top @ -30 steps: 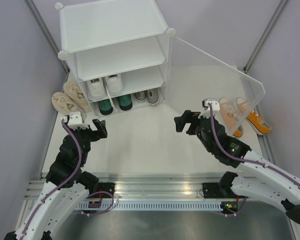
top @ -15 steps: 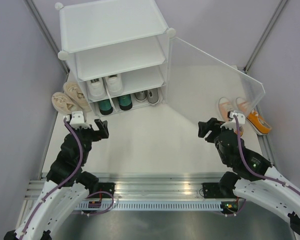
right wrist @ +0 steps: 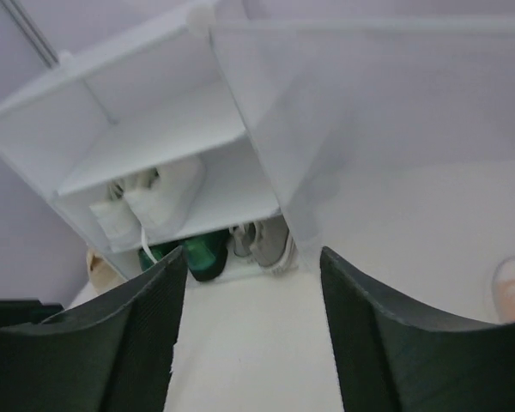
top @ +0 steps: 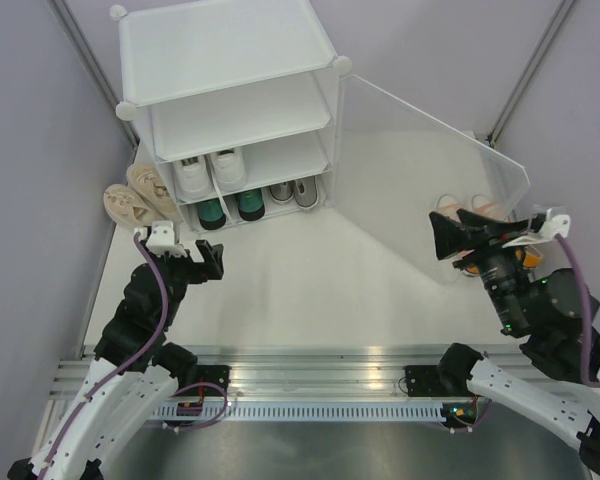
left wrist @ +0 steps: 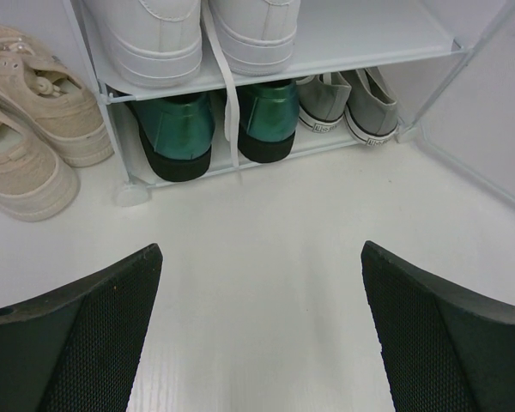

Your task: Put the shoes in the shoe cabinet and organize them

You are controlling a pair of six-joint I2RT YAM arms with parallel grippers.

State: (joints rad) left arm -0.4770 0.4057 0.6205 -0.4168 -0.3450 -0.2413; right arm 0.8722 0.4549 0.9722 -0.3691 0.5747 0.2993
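The white shoe cabinet (top: 225,60) stands at the back with its clear door (top: 430,150) swung open to the right. White sneakers (top: 208,172) sit on its middle shelf. Dark green sneakers (top: 225,210) and grey sneakers (top: 294,190) sit on the bottom tier. Beige sneakers (top: 140,195) lie on the table left of the cabinet. Orange sneakers (top: 480,205) lie right of the door, mostly hidden by my right gripper (top: 470,232), which is open, empty and raised above them. My left gripper (top: 195,262) is open and empty in front of the cabinet (left wrist: 463,39), facing the green pair (left wrist: 215,124).
Purple walls close in on both sides. The open door panel (right wrist: 326,129) slants across the right half of the table. The cabinet's top shelf (right wrist: 163,129) holds nothing. A metal rail (top: 300,365) runs along the near edge.
My right arm has swung right and lifted from the table's middle to over the orange sneakers. My left gripper has edged slightly right. No shoe has moved.
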